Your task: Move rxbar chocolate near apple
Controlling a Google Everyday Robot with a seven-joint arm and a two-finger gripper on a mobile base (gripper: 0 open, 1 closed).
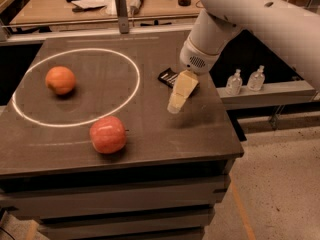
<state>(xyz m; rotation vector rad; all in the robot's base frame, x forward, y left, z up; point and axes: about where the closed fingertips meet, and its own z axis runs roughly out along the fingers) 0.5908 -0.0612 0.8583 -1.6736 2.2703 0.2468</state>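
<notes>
Black rxbar chocolate point(166, 77) half-hidden by gripper point(174, 107), not gripped; apple point(108, 134), orange point(60, 80) apart; 2 bottles point(234, 82).

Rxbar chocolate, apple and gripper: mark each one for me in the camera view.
rxbar chocolate point(167, 77), camera view, its exposed left end.
apple point(108, 134), camera view, centre of its red skin.
gripper point(175, 106), camera view, its pale tip, over the table point(200, 134), hiding part of the rxbar chocolate.
</notes>
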